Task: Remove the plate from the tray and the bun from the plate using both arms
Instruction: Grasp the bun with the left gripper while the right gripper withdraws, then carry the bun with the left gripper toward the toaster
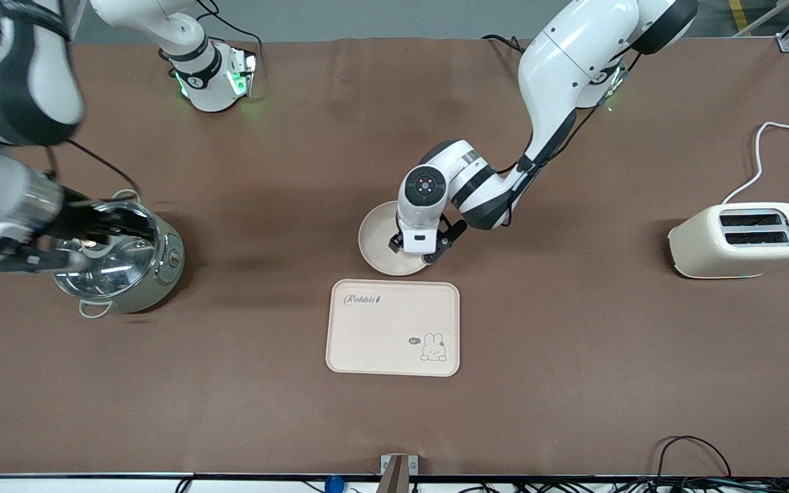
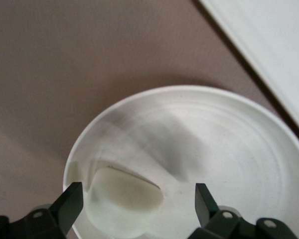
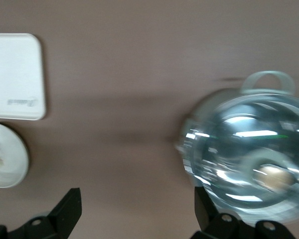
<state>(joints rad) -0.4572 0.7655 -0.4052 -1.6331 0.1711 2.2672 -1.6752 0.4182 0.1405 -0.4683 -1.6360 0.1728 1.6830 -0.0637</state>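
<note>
The round cream plate (image 1: 375, 236) lies on the brown table, just farther from the front camera than the tray. The pale bun (image 2: 124, 201) lies in the plate (image 2: 214, 144) near its rim. In the front view the left hand hides the bun. My left gripper (image 1: 416, 252) is low over the plate, and in the left wrist view (image 2: 138, 199) it is open with one finger on each side of the bun, not touching it. My right gripper (image 1: 96, 229) is over the steel pot, and in the right wrist view (image 3: 138, 209) it is open and empty.
A steel pot with a glass lid (image 1: 120, 257) stands toward the right arm's end and also shows in the right wrist view (image 3: 254, 154). The rabbit tray (image 1: 393, 327) lies in the middle. A cream toaster (image 1: 740, 239) with its white cord stands toward the left arm's end.
</note>
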